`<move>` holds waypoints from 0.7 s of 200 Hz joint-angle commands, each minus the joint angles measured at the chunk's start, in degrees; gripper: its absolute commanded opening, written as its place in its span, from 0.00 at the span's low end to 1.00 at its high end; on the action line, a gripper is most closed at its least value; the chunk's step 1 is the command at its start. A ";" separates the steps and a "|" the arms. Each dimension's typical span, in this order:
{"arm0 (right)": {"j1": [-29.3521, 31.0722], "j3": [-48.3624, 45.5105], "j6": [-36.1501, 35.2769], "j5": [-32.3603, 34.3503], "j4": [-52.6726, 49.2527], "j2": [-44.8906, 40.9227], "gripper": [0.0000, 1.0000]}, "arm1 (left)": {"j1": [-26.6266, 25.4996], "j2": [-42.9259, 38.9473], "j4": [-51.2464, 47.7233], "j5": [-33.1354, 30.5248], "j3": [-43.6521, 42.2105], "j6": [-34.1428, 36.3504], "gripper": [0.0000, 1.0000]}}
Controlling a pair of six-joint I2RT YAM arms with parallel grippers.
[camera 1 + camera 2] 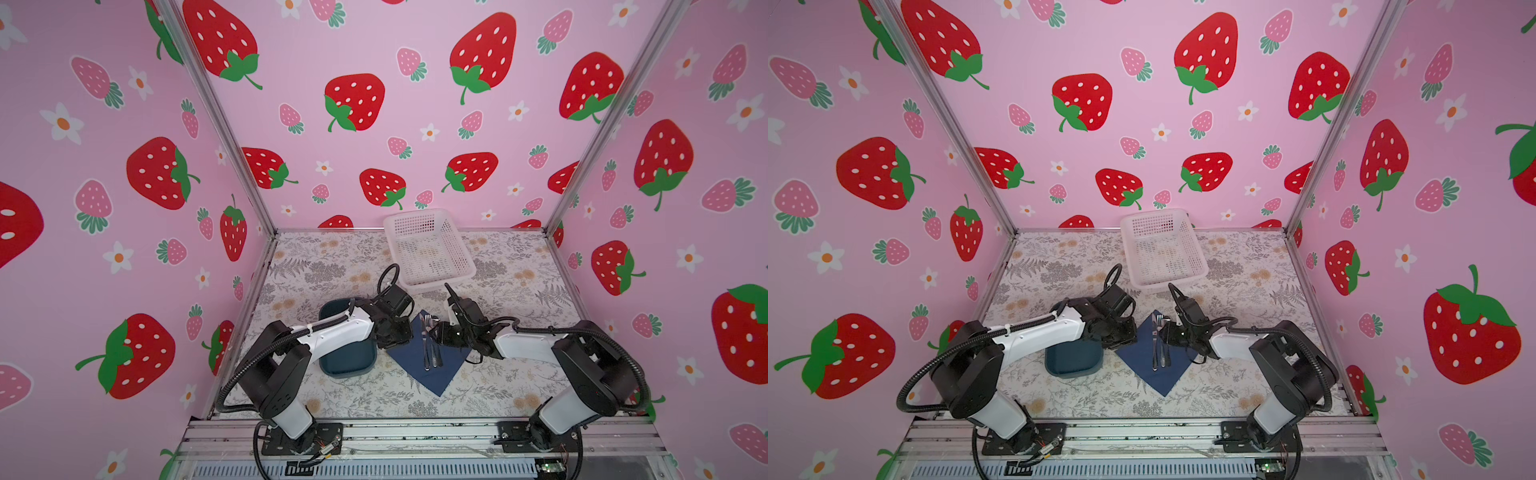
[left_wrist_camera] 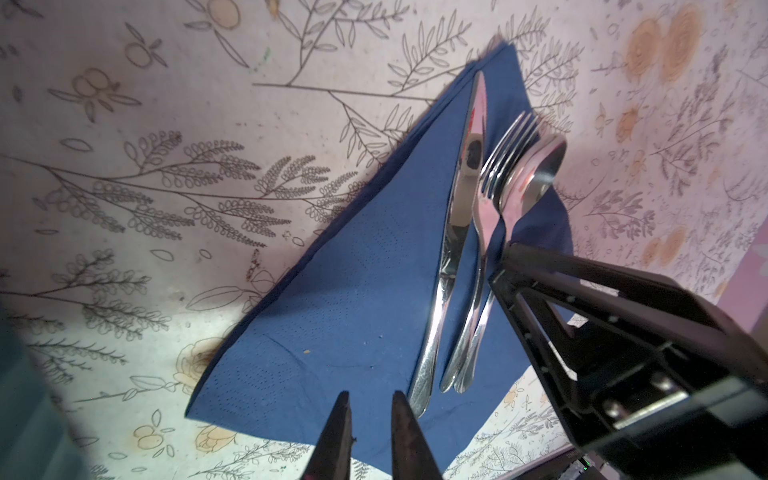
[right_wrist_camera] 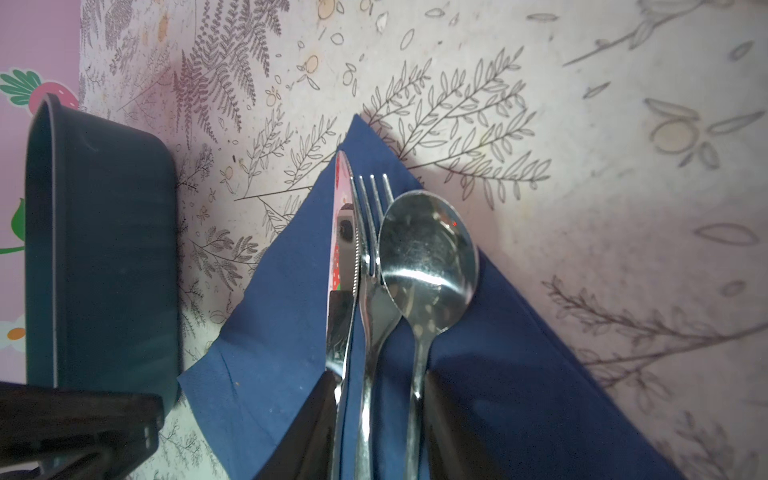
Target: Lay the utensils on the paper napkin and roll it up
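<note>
The navy paper napkin (image 1: 430, 376) (image 1: 1160, 380) lies flat as a diamond on the floral table. The utensils (image 1: 430, 349) lie side by side along its middle: knife (image 3: 345, 257), fork (image 3: 374, 249) and spoon (image 3: 428, 249). My right gripper (image 3: 380, 378) (image 1: 436, 332) is at the right side of the utensils, by the spoon's neck. My left gripper (image 2: 370, 397) (image 1: 397, 338) hovers over the napkin's left part by the knife's handle end. Its fingers stand a narrow gap apart with nothing between them.
A teal tray (image 1: 349, 365) (image 3: 104, 249) sits just left of the napkin, partly under my left arm. A white perforated basket (image 1: 457, 253) stands behind, toward the back wall. Pink strawberry walls close in the table on three sides.
</note>
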 commanded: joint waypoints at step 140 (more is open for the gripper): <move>-0.24 0.81 -1.04 8.51 -8.19 -5.72 0.35 | 0.31 -2.09 -1.01 -1.34 -0.90 0.98 0.21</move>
